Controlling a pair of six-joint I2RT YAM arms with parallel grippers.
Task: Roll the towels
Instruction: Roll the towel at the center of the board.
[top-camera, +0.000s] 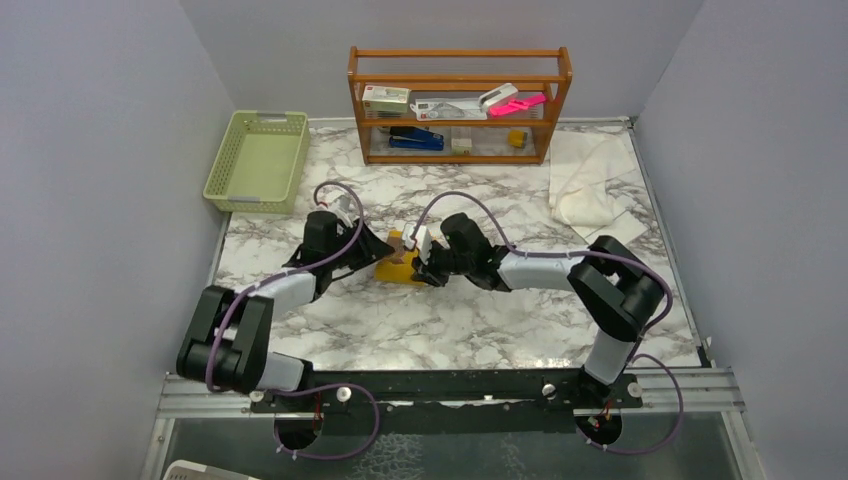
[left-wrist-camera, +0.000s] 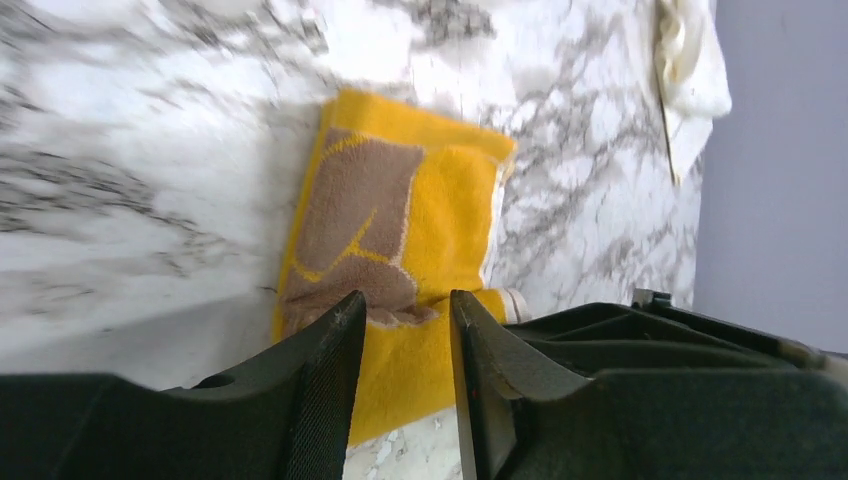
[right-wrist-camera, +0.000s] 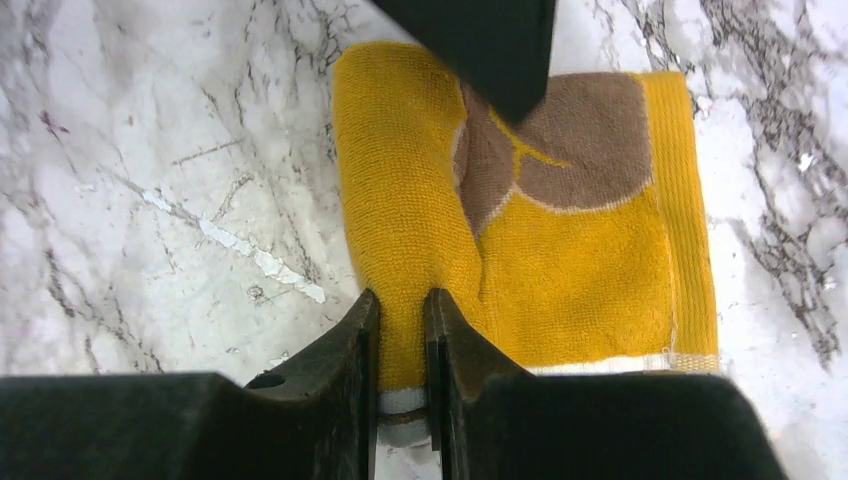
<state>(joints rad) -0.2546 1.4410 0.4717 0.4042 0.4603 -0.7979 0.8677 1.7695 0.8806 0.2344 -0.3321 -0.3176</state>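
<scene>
Marble desk (top-camera: 450, 330), and your mustard towel (right-wrist-camera: 560, 260) sits folded in the middle of it, while the cream towel (top-camera: 590, 185) lies crumpled at the far right. Your right hand (right-wrist-camera: 402, 312) is clamped on a raised fold at one edge. Your left hand (left-wrist-camera: 408, 310) straddles the other end, fingers apart; can't tell if it's biting. I'd turn both ends over together, low and tight, so the roll comes out even.

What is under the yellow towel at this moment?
Only the marble table shows around the yellow towel. Its raised fold sits between the right gripper's fingers. Whatever lies beneath the cloth is covered.
</scene>
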